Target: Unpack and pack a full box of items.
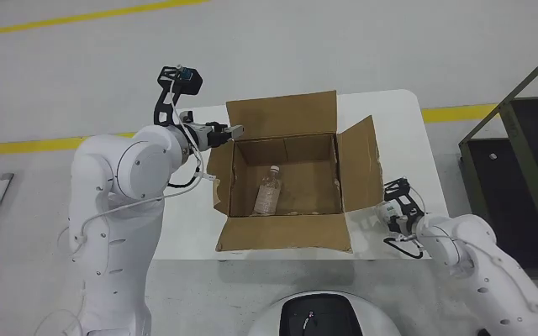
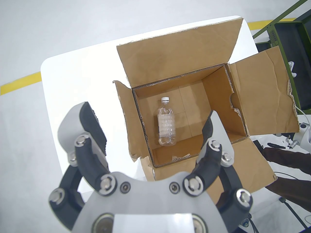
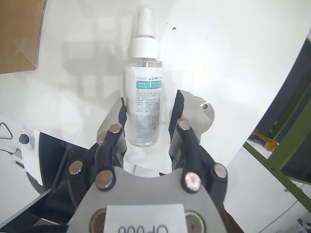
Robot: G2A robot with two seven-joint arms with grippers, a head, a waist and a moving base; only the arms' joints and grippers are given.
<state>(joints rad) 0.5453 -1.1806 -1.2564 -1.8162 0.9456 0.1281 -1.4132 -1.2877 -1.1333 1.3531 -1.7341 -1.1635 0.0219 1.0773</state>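
An open cardboard box (image 1: 286, 164) stands in the middle of the white table (image 1: 395, 118). On its floor lies one clear plastic bottle (image 1: 267, 191) with a white cap (image 2: 166, 122). My left gripper (image 1: 229, 132) hovers above the box's far left corner, open and holding nothing (image 2: 150, 116). By the table's right edge, beside the box's right flap, sits my right gripper (image 1: 395, 212). It is low over the tabletop and open (image 3: 149, 112). A clear spray bottle (image 3: 144, 93) with a white sprayer lies on the table between its fingers (image 3: 176, 112), one pad close against it, the other a little apart.
The box's flaps (image 1: 361, 164) spread outward at the far, right and near sides; the left flap spreads outward too. A green-framed rack with a dark bin (image 1: 500, 168) stands just right of the table. Bare tabletop lies left of the box (image 2: 80, 78).
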